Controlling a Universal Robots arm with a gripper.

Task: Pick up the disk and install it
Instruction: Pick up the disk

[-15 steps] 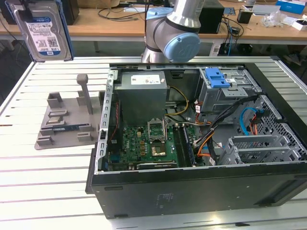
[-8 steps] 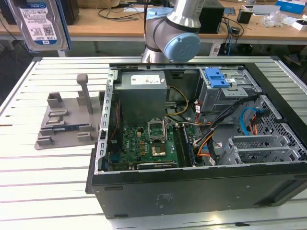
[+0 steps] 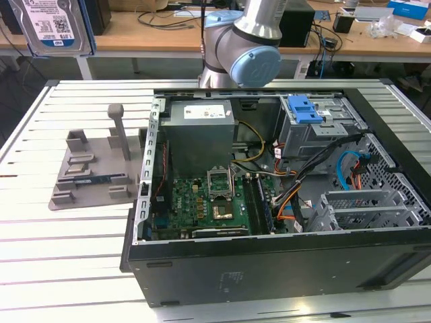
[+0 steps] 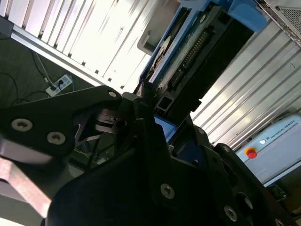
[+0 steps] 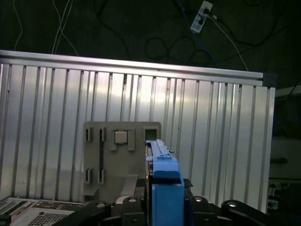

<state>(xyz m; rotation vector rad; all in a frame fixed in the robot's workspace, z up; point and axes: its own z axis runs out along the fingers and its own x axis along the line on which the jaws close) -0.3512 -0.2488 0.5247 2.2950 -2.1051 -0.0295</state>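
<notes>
Exterior view: the disk, a flat rectangular silver metal hard drive with a white-and-blue label framed by a bright blue plastic bracket, hangs upright, clear of the ribbed aluminium table and well apart from the open black computer case. In the first wrist view, the black gripper has its jaws closed narrowly on the disk, one on either side of the blue bracket, so that the disk stands edge-on between them. Beneath the jaws lies a flat grey fixture plate. In the second wrist view, the disk's connector edge projects beyond the jaws. Inside the case, a grey metal box with a white sticker and a grey metal cage with a blue plastic latch lie far from the jaws.
</notes>
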